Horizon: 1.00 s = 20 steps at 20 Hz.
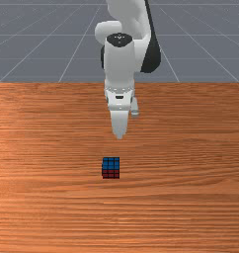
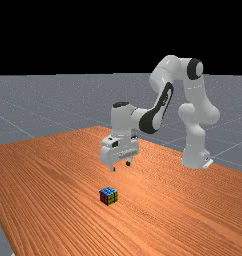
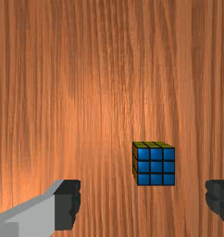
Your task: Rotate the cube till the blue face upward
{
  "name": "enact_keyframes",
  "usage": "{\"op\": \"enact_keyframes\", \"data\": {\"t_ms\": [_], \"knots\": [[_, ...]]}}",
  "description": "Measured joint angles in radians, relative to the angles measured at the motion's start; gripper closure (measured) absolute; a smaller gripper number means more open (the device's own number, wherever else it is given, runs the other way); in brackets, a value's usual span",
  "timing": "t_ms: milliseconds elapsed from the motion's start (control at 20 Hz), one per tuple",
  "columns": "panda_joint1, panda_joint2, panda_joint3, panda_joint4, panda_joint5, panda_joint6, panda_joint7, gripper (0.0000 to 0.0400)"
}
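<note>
A gripper [image 2: 120,166] is hovering above the table [image 2: 53,200], fingers [image 3: 67,204] standing apart, while the cube [image 3: 156,166] is resting blue side up.

No readable lettering, numbers or signs, the pale marks [image 2: 165,95] on the arm [image 2: 162,79] too small to read

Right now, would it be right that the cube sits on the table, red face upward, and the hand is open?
Not quite: the far view shows the cube with its blue face upward; it sits on the table, and the hand is open.
</note>
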Motion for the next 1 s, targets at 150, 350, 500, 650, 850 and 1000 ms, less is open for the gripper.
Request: {"op": "enact_keyframes", "data": {"t_ms": [150, 350, 500, 650, 850, 1000], "knots": [[0.002, -0.001, -0.003, 0.000, 0.002, -0.003, 0.018, 0.0147], [0.003, -0.045, -0.016, -0.043, 0.007, -0.019, 0.057, 0.0177], [-0.008, -0.113, -0.046, -0.080, 0.009, -0.050, 0.141, 0.0350], [0.003, -0.123, -0.062, -0.086, 0.009, -0.061, 0.258, 0.0389], [0.023, -0.115, -0.080, -0.076, 0.013, -0.075, 0.414, 0.0398], [0.036, -0.106, -0.094, -0.066, 0.019, -0.087, 0.527, 0.0400]]}}
